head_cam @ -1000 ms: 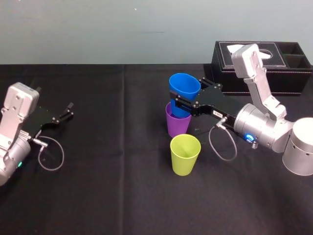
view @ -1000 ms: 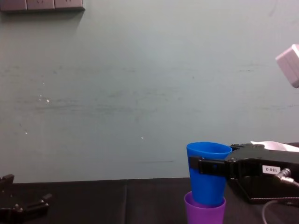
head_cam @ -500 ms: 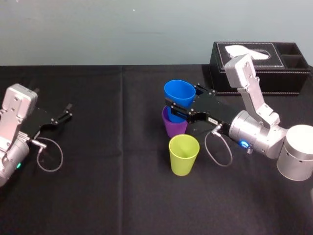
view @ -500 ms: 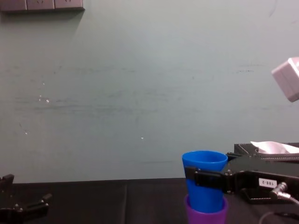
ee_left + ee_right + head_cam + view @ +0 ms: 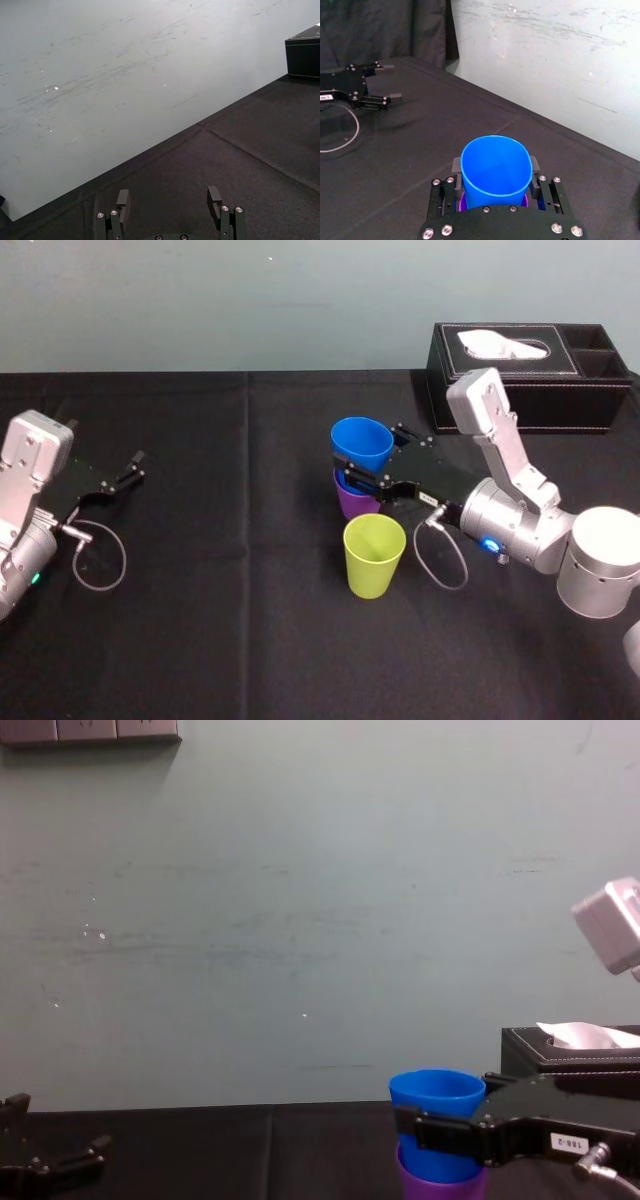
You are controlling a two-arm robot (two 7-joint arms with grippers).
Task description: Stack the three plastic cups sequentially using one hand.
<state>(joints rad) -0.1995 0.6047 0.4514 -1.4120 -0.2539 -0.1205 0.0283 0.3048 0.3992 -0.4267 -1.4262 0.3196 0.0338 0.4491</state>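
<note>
The blue cup [image 5: 360, 443] sits upright, partly down inside the purple cup [image 5: 353, 502] at the table's middle. My right gripper [image 5: 352, 472] is shut on the blue cup, one finger on each side of it just below the rim. From the right wrist, the blue cup [image 5: 496, 167] fills the space between the fingers, with a sliver of the purple cup [image 5: 463, 201] under it. From the chest, the blue cup [image 5: 436, 1110] stands in the purple cup [image 5: 440, 1188]. The yellow-green cup [image 5: 374, 553] stands alone just in front of the stack. My left gripper [image 5: 135, 468] rests open at the far left.
A black leather tissue box [image 5: 530, 372] stands at the back right, behind my right arm. A black cloth [image 5: 230, 620] covers the table, with free room between the cups and my left arm.
My right gripper has lowered the blue cup deeper into the purple cup and shifted slightly left. The left arm and the yellow-green cup have stayed put.
</note>
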